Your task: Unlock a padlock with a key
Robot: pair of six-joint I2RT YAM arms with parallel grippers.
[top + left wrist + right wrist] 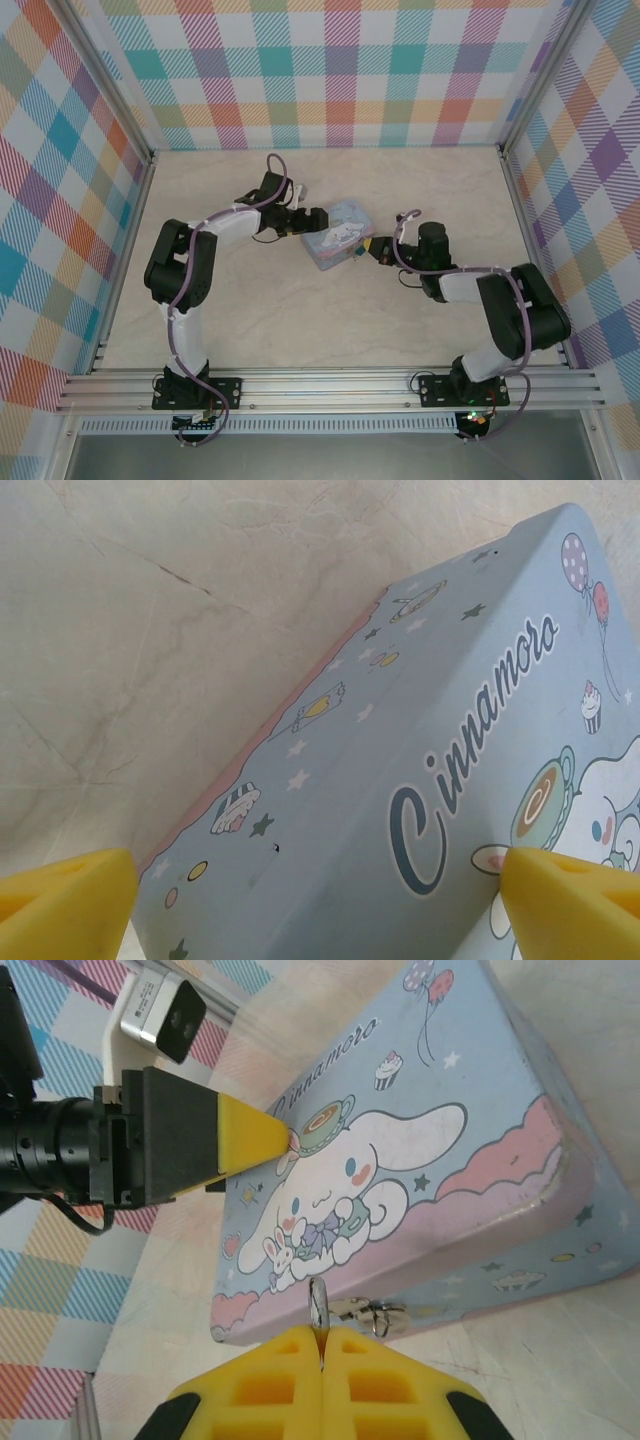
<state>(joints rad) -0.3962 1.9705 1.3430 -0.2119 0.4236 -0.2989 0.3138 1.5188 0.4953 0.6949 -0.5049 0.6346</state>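
My right gripper (322, 1332) is shut on the padlock's shackle, a thin silvery sliver that sticks out from between the yellow fingertips and points at the front wall of the pastel blue cartoon tin (400, 1170). Just right of the shackle's tip, a silvery clasp with a small ring (372, 1315) hangs on that wall. The padlock's blue body is hidden. My left gripper (320, 910) stands open astride the tin's (400, 780) far edge. One of its yellow fingertips (262, 1138) rests on the lid. From above, both grippers (318, 222) (372, 248) flank the tin (338, 232).
The tin stands mid-table on the pale marbled tabletop (300, 320). Checkered walls (340, 70) close in the back and both sides. A metal rail (330, 385) runs along the near edge by the arm bases.
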